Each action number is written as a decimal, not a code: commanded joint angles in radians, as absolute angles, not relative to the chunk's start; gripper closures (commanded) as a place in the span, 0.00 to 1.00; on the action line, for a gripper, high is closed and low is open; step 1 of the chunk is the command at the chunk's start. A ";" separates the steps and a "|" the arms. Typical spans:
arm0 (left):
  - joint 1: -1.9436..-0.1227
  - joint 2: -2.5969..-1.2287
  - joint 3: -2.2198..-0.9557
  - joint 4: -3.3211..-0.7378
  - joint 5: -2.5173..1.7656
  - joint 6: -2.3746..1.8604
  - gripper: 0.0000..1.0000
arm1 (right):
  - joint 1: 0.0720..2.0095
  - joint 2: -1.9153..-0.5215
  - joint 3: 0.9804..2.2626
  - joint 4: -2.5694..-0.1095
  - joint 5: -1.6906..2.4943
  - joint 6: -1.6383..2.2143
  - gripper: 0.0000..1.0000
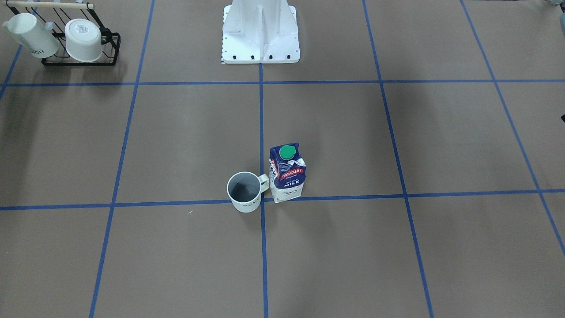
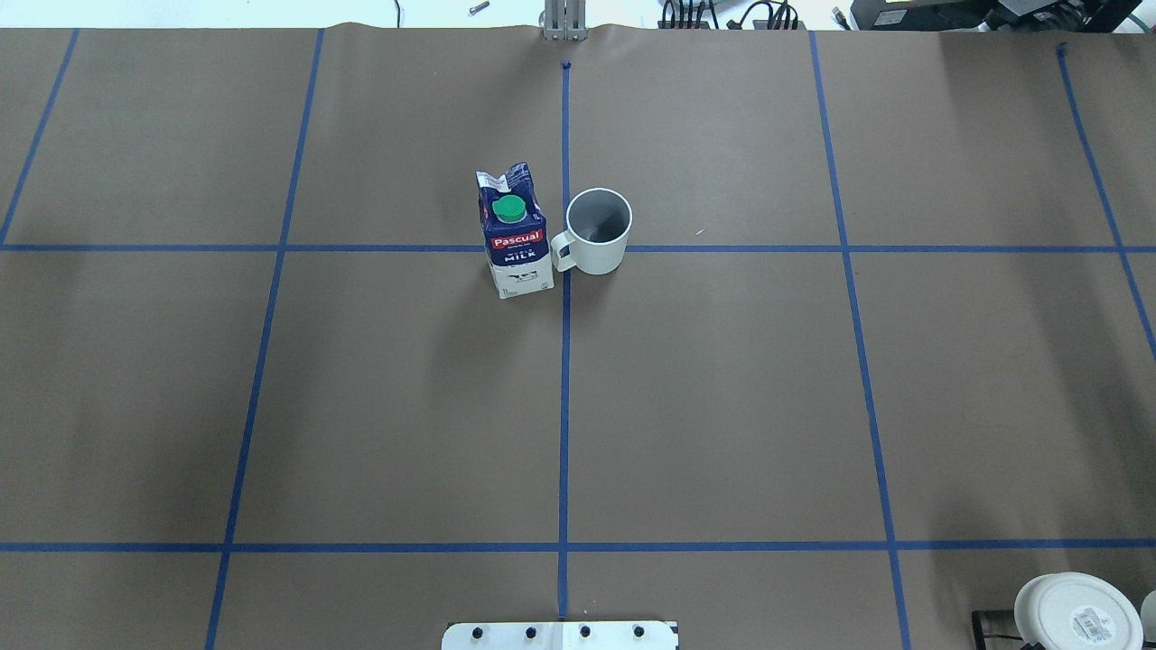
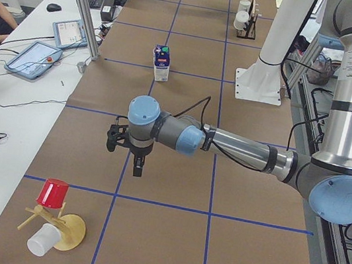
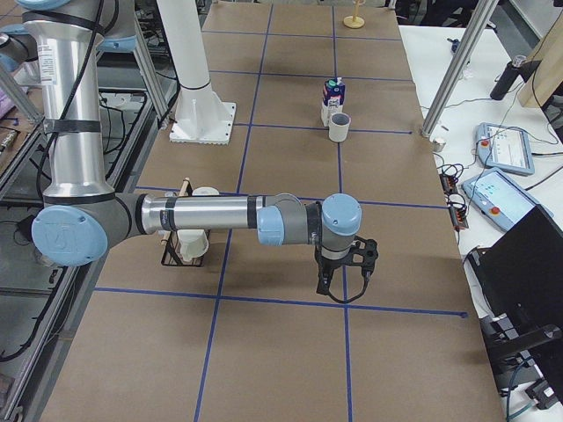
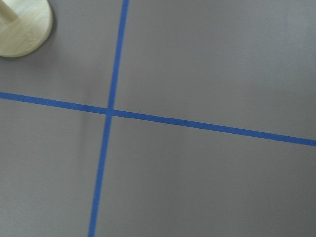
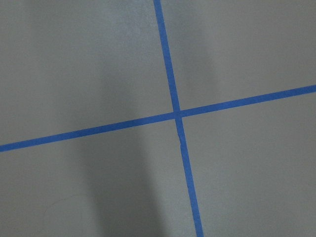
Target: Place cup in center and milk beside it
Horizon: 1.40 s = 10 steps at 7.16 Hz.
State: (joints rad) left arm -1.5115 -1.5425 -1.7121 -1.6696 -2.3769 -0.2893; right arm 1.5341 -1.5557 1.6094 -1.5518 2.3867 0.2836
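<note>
Brown paper desk (image 2: 722,406), blue tape grid. Seen from overhead, the cup (image 2: 598,230) stands at 3 o'clock of the center crossing (image 1: 263,200), with the milk (image 2: 515,236) upright at the cup's 9 o'clock, beside the handle. My left hand (image 3: 124,154) and right hand (image 4: 343,283) hang well away. I cannot tell whether they are apart or together. Placing looks done. At most, the cup needs nudging toward 9.

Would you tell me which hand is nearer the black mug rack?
Right. The right hand hovers near the mug rack; the left hand hangs at the table's opposite end.
</note>
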 commanded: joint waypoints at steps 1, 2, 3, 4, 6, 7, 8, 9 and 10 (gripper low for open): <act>-1.584 -1.542 -1.625 -1.667 -2.364 -0.125 0.02 | 1.546 -1.562 1.617 -1.586 2.417 0.282 0.00; -1.585 -1.540 -1.624 -1.669 -2.330 -0.123 0.02 | 1.546 -1.563 1.618 -1.586 2.436 0.285 0.00; -1.583 -1.539 -1.624 -1.669 -2.324 -0.124 0.02 | 1.546 -1.565 1.618 -1.586 2.436 0.287 0.00; -1.583 -1.539 -1.626 -1.667 -2.324 -0.124 0.02 | 1.546 -1.565 1.620 -1.586 2.436 0.288 0.00; -1.583 -1.540 -1.628 -1.669 -2.324 -0.124 0.02 | 1.548 -1.566 1.615 -1.586 2.434 0.287 0.00; -1.583 -1.542 -1.626 -1.667 -2.324 -0.124 0.02 | 1.548 -1.566 1.615 -1.586 2.434 0.287 0.00; -1.583 -1.542 -1.626 -1.667 -2.324 -0.124 0.02 | 1.548 -1.566 1.614 -1.586 2.434 0.287 0.00; -1.583 -1.542 -1.626 -1.667 -2.324 -0.126 0.02 | 1.548 -1.568 1.612 -1.586 2.434 0.287 0.00; -1.583 -1.540 -1.626 -1.667 -2.324 -0.126 0.02 | 1.548 -1.578 1.615 -1.582 2.434 0.287 0.00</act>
